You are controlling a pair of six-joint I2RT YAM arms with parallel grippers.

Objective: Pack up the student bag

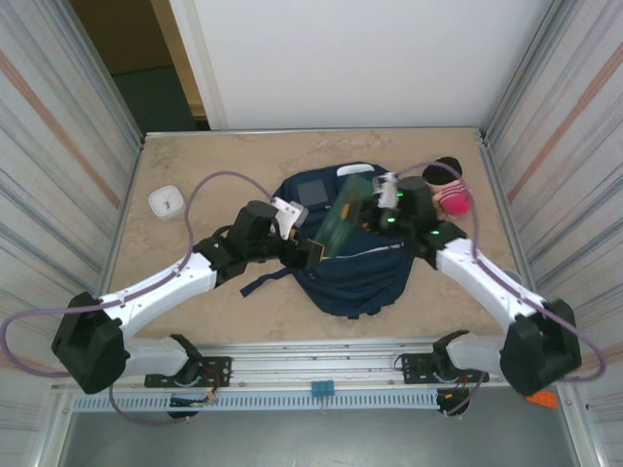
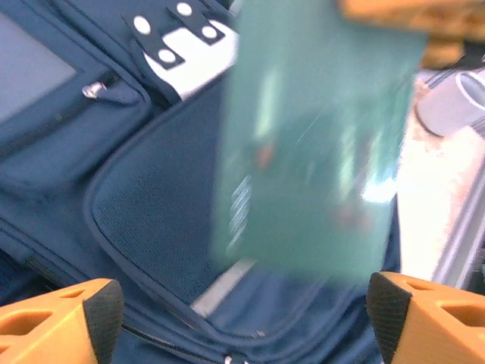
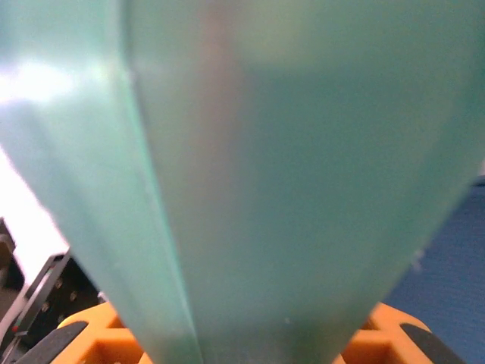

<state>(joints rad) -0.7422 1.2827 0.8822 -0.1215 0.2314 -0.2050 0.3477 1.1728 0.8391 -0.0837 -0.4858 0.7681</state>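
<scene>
— Where is the student bag (image 1: 355, 277)?

— It lies flat at the middle of the table (image 1: 214, 302), with its white patch and window pocket towards 12 o'clock. A white dish (image 1: 167, 201) sits on the table at its 10 o'clock, well apart. A pink round thing (image 1: 458, 201) lies near its 2 o'clock corner.

— And the left gripper (image 1: 313, 251)?

— It hovers over the bag's 9 o'clock side. In the left wrist view its jaws are spread wide and hold nothing, and the green folder shows in front of the navy fabric.

— The right gripper (image 1: 368, 210)?

— It is over the bag's 1 o'clock part, pinching a green folder (image 1: 343, 229). The folder hangs tilted above the bag. In the right wrist view the translucent sheet runs straight between the orange fingers (image 3: 83, 337).

— Is the folder touching the bag?

— I cannot tell, because its lower edge is blurred.
</scene>
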